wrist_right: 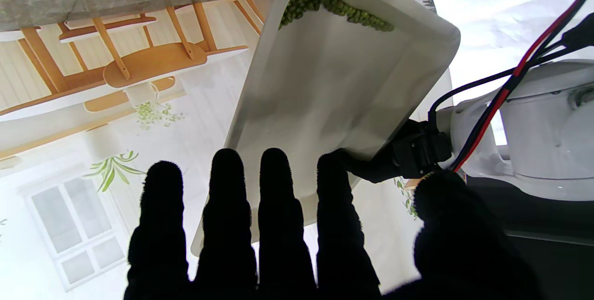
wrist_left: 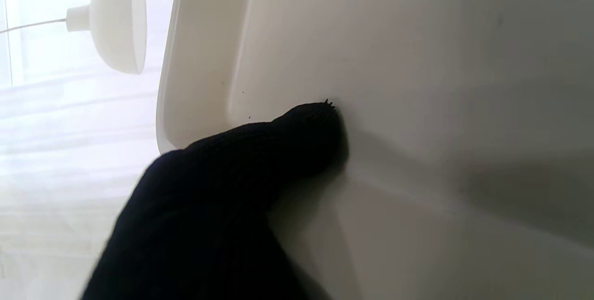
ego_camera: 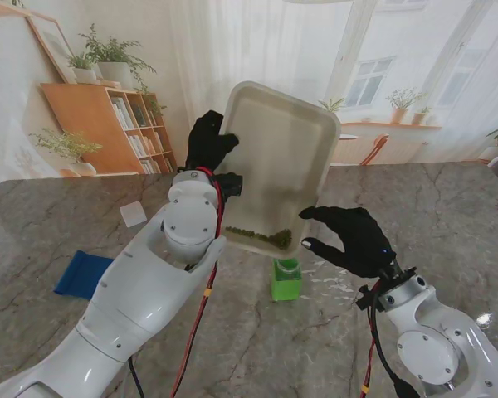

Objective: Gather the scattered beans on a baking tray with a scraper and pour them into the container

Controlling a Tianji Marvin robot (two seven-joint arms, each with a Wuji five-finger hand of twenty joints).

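Black-gloved right hand (ego_camera: 353,239): spread, holding nothing, just beside the tray's low corner.
Green container (ego_camera: 286,279): on the tabletop (ego_camera: 448,215), under that corner.
Beans (ego_camera: 261,237): heaped along the low edge, not yet poured.
Baking tray (ego_camera: 282,149): steeply tilted, lifted.
Left hand (ego_camera: 209,141): gripping the tray's raised edge.
Blue scraper (ego_camera: 83,274): lying aside at left; gathering looks done, pouring remains.

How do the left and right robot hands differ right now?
The left robot hand grips the side rim of the steeply tilted baking tray; the right robot hand holds nothing, fingers spread beside the tray's lower corner. The left is raised high; the right hovers lower, near the green container. Both wear black gloves.
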